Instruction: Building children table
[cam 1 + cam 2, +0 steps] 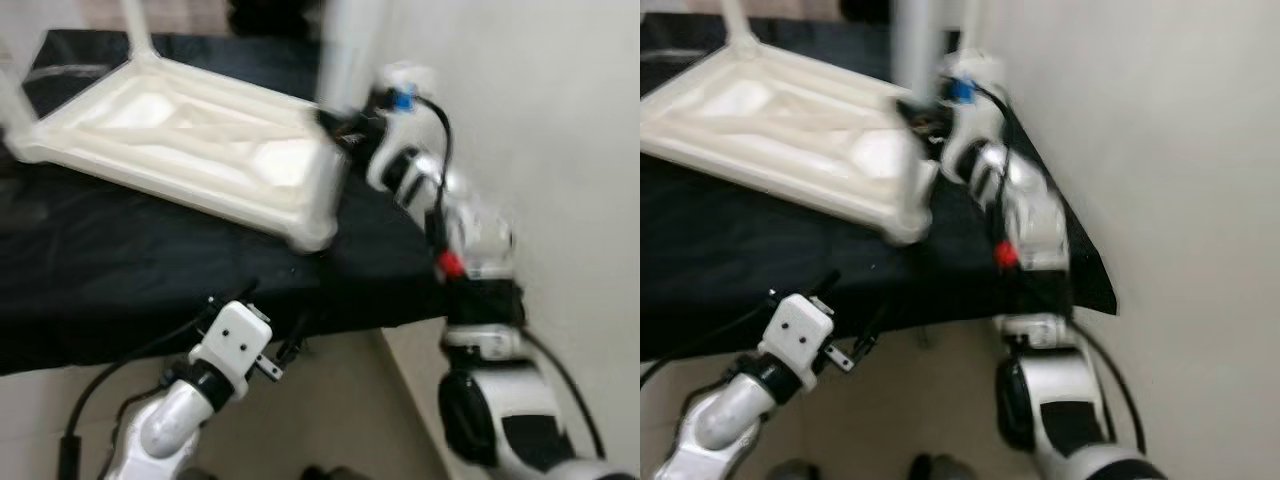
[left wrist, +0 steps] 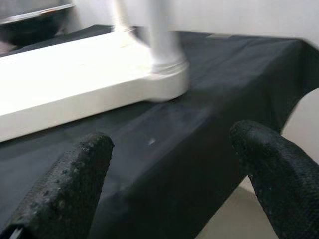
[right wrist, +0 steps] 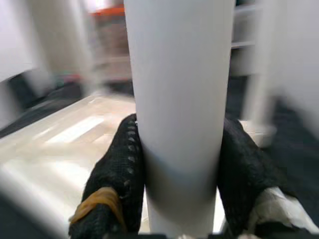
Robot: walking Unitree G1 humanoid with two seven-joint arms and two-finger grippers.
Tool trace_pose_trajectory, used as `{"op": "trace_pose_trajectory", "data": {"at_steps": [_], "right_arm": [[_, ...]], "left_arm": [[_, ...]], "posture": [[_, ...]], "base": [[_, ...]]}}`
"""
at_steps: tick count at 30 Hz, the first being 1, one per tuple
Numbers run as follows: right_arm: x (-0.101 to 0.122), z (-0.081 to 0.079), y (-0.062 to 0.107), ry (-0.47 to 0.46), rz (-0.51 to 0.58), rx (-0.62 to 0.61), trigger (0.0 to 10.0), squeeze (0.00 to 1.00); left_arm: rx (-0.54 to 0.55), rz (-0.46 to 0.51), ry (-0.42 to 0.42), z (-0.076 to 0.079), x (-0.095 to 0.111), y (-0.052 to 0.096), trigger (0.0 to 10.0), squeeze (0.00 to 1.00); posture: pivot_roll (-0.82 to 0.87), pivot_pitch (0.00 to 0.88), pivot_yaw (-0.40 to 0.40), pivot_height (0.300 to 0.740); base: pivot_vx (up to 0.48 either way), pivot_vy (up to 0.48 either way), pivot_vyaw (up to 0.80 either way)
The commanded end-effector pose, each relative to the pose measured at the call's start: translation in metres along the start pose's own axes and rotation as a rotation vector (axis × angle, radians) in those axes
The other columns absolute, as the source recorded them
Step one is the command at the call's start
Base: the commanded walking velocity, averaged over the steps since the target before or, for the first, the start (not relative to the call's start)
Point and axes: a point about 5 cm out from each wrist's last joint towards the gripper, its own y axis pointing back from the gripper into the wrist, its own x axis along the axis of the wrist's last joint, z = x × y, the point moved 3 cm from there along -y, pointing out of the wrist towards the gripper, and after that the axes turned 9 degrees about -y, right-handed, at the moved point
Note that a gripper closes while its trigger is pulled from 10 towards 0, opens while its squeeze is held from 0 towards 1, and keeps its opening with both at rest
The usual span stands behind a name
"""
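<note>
the white table leg (image 3: 179,99) stands upright in the near right corner of the upturned white tabletop (image 1: 190,140), which lies underside up on a black cloth (image 1: 120,260) over a low surface. in the right wrist view our right gripper (image 3: 179,164) is clamped around that leg, one black finger pressing each side of the tube. from the head, the gripper sits at about 3 o'clock of the tabletop's centre, well above the corner socket, with the silver right arm (image 1: 470,250) reaching in along the pale wall (image 1: 560,120).

to do this step well we judge that we should keep the leg plumb over its socket and turn or press it straight down, not sideways, since the tabletop rests loose on the cloth and could slide. the head views are blurred, so we cannot be sure how far the leg is seated.

another leg (image 1: 135,30) rises at the far corner, about 11 o'clock. our left gripper (image 2: 169,184) hangs at 5 o'clock above the cloth's near edge, fingers spread apart and holding nothing, well apart from the tabletop; it could brace the near rim.
</note>
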Motion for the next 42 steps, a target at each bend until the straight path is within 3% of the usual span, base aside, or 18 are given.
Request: {"op": "trace_pose_trajectory", "data": {"at_steps": [1,6,9,10,11,12,14,15,17,19,20,22,23,28,37,38,39,42], "right_arm": [[-0.025,0.018,0.007,-0.005,-0.092,-0.112,0.0,0.00],[-0.019,0.013,0.001,0.025,-0.083,-0.103,0.0,0.00],[-0.020,-0.002,-0.002,0.011,-0.101,-0.050,0.0,0.00],[-0.023,-0.012,-0.002,0.004,-0.116,-0.042,7.1,0.00],[-0.023,-0.012,-0.002,0.004,-0.116,-0.042,7.1,0.00],[-0.023,-0.031,-0.003,-0.008,-0.119,0.046,10.0,0.00],[-0.023,-0.031,-0.003,-0.008,-0.119,0.046,10.0,0.00],[-0.017,-0.056,-0.001,-0.042,-0.121,0.202,10.0,1.00],[-0.017,-0.056,-0.001,-0.042,-0.121,0.202,10.0,1.00],[0.003,-0.093,0.013,-0.078,-0.124,0.571,10.0,1.00],[0.003,-0.093,0.013,-0.078,-0.124,0.571,10.0,1.00],[0.020,-0.102,0.028,-0.035,-0.127,0.836,10.0,1.00],[0.020,-0.102,0.028,-0.035,-0.127,0.836,10.0,1.00],[0.033,-0.086,0.044,0.090,-0.221,1.163,10.0,1.00],[0.034,-0.082,0.048,0.125,-0.316,1.359,10.0,1.00],[0.033,-0.084,0.044,0.124,-0.328,1.368,10.0,0.11],[0.031,-0.087,0.042,0.115,-0.338,1.392,10.0,0.00],[0.029,-0.090,0.041,0.096,-0.351,1.420,10.0,0.00]], "left_arm": [[-0.019,0.008,0.002,0.003,-0.002,-0.005,10.0,0.00],[-0.010,0.012,-0.008,0.002,-0.004,-0.009,10.0,0.00],[0.005,0.009,-0.015,0.000,-0.005,-0.010,10.0,0.00],[0.009,0.010,-0.017,-0.001,-0.006,-0.010,10.0,0.00],[0.009,0.010,-0.017,-0.001,-0.006,-0.010,10.0,0.00],[0.010,0.010,-0.017,-0.002,-0.006,-0.009,10.0,0.00],[0.010,0.010,-0.017,-0.002,-0.006,-0.009,10.0,0.00],[0.009,0.012,-0.017,-0.003,-0.006,-0.009,10.0,0.00],[0.009,0.012,-0.017,-0.003,-0.006,-0.009,10.0,0.00],[0.006,0.017,-0.012,-0.003,-0.004,-0.007,10.0,0.00],[0.006,0.017,-0.012,-0.003,-0.004,-0.007,10.0,0.00],[0.005,0.024,-0.009,-0.002,-0.002,-0.006,10.0,0.00],[0.005,0.024,-0.009,-0.002,-0.002,-0.006,10.0,0.00],[0.003,0.030,-0.001,0.001,0.003,-0.003,10.0,0.00],[-0.002,0.031,0.006,0.005,0.009,0.002,10.0,0.00],[-0.004,0.029,0.008,0.006,0.009,0.004,10.0,0.00],[-0.006,0.026,0.010,0.007,0.010,0.005,10.0,0.00],[-0.009,0.024,0.013,0.007,0.010,0.007,10.0,0.00]], "posture": [[0.03,0.084,-0.161,0.740],[0.04,0.062,-0.178,0.740],[0.04,0.059,-0.180,0.740],[0.04,0.061,-0.179,0.740],[0.04,0.061,-0.179,0.740],[0.04,0.065,-0.176,0.740],[0.04,0.065,-0.176,0.740],[0.04,0.073,-0.175,0.740],[0.04,0.073,-0.175,0.740],[0.04,0.094,-0.177,0.740],[0.04,0.094,-0.177,0.740],[0.04,0.107,-0.179,0.740],[0.04,0.107,-0.179,0.740],[0.05,0.142,-0.180,0.740],[0.07,0.175,-0.174,0.740],[0.07,0.179,-0.171,0.740],[0.07,0.185,-0.169,0.740],[0.07,0.189,-0.166,0.740]], "base": [[0.000,0.000,0.00],[0.000,0.000,0.00],[0.000,0.000,0.00],[0.000,0.000,0.00],[0.000,0.000,0.00],[0.000,0.000,0.00],[0.000,0.000,0.00],[0.000,0.000,0.00],[0.000,0.000,0.00],[0.000,0.000,0.00],[0.000,0.000,0.00],[0.000,0.000,0.00],[0.000,0.000,0.00],[0.000,0.000,0.00],[0.000,0.000,0.00],[0.000,0.000,0.00],[0.000,0.000,0.00],[0.000,0.000,0.00]]}}
